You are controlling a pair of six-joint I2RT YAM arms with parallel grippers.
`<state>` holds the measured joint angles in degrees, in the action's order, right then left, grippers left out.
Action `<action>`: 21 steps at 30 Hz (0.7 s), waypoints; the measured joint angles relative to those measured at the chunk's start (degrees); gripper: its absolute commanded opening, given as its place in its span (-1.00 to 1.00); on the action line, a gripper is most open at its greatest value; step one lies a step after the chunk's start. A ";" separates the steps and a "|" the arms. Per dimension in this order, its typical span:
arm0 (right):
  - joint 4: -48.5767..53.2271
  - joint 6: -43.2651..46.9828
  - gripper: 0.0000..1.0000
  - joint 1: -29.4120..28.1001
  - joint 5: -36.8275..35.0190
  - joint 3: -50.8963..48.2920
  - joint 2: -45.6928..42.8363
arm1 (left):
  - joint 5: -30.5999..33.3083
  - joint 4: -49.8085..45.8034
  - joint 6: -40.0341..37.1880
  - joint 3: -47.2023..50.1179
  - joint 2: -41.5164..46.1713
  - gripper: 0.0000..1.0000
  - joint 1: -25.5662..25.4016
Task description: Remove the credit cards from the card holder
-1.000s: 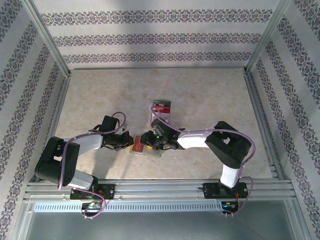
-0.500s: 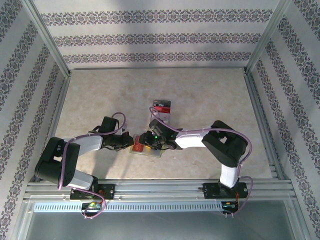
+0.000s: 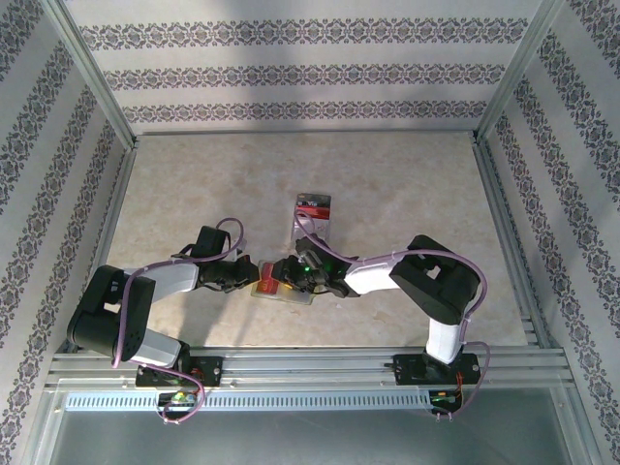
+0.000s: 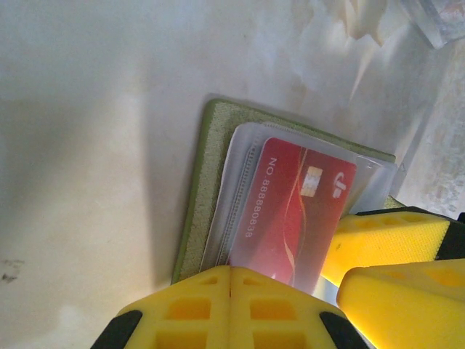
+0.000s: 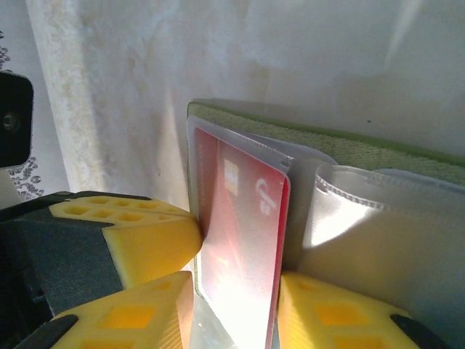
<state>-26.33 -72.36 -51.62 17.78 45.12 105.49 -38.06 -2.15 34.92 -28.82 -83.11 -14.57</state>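
Here, credit card (image 5: 240, 240) lay between my half-open right fingers (image 5: 341, 320), grip unclear; left fingers (image 4: 232, 305), shut, hid an edge of the card holder (image 4: 207, 167).

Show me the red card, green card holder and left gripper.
red card (image 4: 294, 211): left wrist view, middle of its face.
card holder (image 4: 203, 182): left wrist view, green left edge.
left gripper (image 4: 230, 270): left wrist view, between its shut fingertips.
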 measured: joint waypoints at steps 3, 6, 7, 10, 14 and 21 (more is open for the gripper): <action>-2.29 -0.24 -0.39 0.00 -0.15 -1.07 0.00 | 0.15 -0.02 0.02 0.00 0.02 -1.00 -0.04; -4.59 -0.85 -0.48 0.00 -0.48 -2.40 0.00 | 0.37 -0.07 0.00 -0.02 0.13 -1.00 -0.04; -5.40 -1.03 -0.49 0.00 -0.55 -2.84 0.00 | 0.39 -0.11 0.00 -0.02 0.17 -1.00 -0.04; -8.28 -1.07 -0.53 -0.02 -0.68 -4.35 -0.02 | 0.61 -0.24 -0.02 -0.02 0.28 -1.00 -0.07; -10.62 -1.05 -0.58 -0.02 -0.70 -5.46 -0.52 | 0.68 -0.39 -0.02 -0.07 0.35 -1.00 -0.09; -11.65 -1.29 -0.53 -0.02 -0.70 -6.03 -0.57 | 0.70 -0.57 0.00 -0.20 0.35 -0.99 -0.09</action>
<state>-37.98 -73.65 -51.64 17.08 39.09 104.92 -37.36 -2.72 34.92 -29.02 -82.76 -14.66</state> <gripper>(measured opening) 0.198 0.057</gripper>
